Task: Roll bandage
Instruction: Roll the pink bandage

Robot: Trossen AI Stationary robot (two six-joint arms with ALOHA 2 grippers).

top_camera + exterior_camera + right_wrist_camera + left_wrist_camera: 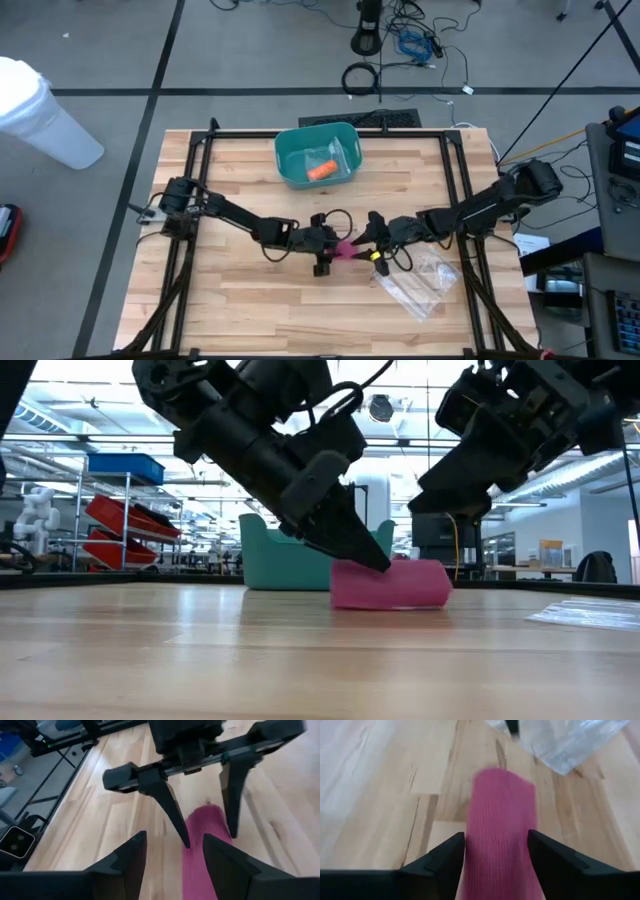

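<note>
Pink bandage (390, 584) lying on wooden table (250, 310), left gripper (496, 851) spread astride it, right gripper (174, 851) spread just above its other end, 2 arms meeting mid-table

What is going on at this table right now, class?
Two robot arms meet at the middle of a wooden table over a pink bandage lying flat on it. The left pincer straddles the bandage with its fingers open on either side. The right pincer faces it, also open, holding nothing. A teal bin sits behind them, a clear plastic bag nearby.
</note>
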